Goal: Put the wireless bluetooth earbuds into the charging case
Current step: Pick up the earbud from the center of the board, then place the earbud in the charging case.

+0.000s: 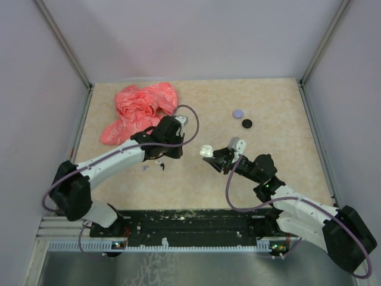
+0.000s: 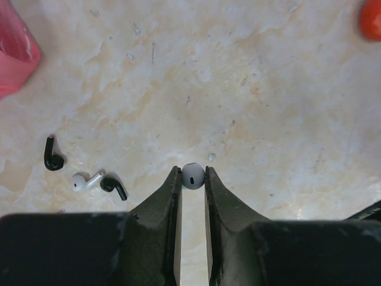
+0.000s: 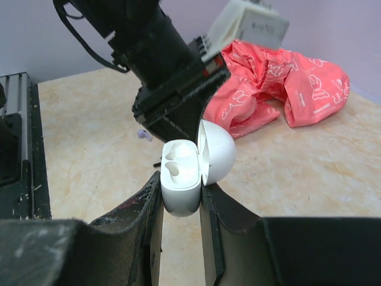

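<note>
Right at the left gripper, the black wedge-shaped fingers are pinched narrow on a smooth white earbud, its round head poking out at the tips. That arm reaches forward with its wrist bent down over the beige marbled table. Just left of it are three loose stemmed buds: a black bud, a glossy loose white bud and a second black bud. The right gripper angles in from the right, clamped on the rounded white charging case, domed lid flipped open, held up off the table near the left wrist. Further back sit a purple disc and a black disc, and far left there's a crinkly pink plastic bag.
</note>
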You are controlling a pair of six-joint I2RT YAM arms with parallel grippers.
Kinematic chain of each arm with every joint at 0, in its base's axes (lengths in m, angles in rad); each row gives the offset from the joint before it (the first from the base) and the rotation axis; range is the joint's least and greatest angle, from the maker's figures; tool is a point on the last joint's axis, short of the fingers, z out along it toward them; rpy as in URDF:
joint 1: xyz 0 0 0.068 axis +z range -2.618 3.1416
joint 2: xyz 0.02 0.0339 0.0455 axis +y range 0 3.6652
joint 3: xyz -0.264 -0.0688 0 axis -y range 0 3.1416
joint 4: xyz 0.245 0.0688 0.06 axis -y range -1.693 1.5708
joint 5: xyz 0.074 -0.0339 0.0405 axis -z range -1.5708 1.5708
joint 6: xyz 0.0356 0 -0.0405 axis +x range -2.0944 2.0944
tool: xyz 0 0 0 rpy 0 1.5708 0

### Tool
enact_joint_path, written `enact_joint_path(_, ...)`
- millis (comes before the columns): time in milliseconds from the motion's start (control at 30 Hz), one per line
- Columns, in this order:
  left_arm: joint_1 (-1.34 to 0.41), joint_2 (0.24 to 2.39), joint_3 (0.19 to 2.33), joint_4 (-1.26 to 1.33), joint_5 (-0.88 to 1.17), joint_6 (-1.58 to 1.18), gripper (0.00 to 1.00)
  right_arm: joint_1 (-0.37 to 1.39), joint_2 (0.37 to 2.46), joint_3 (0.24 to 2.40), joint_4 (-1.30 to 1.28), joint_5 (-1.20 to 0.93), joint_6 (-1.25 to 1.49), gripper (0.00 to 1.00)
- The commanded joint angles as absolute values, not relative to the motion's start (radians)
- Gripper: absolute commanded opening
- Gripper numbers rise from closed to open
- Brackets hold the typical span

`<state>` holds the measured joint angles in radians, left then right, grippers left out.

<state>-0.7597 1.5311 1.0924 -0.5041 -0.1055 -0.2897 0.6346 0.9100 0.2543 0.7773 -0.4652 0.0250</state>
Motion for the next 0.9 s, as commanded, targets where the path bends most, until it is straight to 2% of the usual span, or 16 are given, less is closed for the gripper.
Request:
enact_joint_path(0,-0.728,1.404,1.057,-0.393,-0.001,-0.282,0.12,0.635,0.906,0.267,0.88,-0.46,0.008,0.0)
enact_joint_path(433,-0.646,1.07,0.939,-0.108,0.304,-0.379,0.15,0.639,0.976,0.291,0.978,-0.45,0.005,0.0)
enact_joint_path(867,-0.644,0.99,0.809,0.212,0.472,-0.636,0.2,0.708,1.107,0.316,1.192,-0.341,-0.003,0.0)
